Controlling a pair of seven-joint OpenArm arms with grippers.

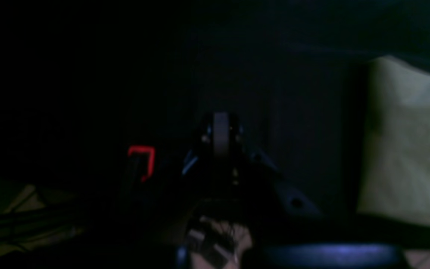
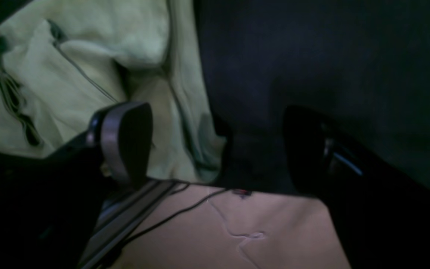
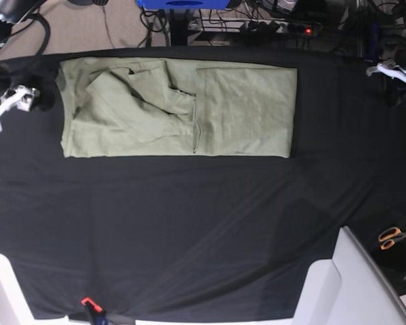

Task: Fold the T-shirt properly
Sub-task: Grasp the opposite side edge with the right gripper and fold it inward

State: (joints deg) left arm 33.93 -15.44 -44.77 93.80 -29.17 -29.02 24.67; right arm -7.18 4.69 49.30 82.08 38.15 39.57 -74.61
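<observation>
Base view, left to right: right claw [image 3: 30, 101] just beside the sage T-shirt's [image 3: 142, 118] left end, at the black cloth's [image 3: 169, 230] far side. Right wrist view: fingers spread wide, nothing gripped; shirt edge shows between them, contact unclear. Shirt runs rightward, its left part rumpled, its right part a flatter folded panel. Left claw [image 3: 396, 95], well apart beyond that panel, closed, no fabric held.

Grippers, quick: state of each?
Left gripper: closed, holding nothing.
Right gripper: open, holding nothing, near the T-shirt.
</observation>
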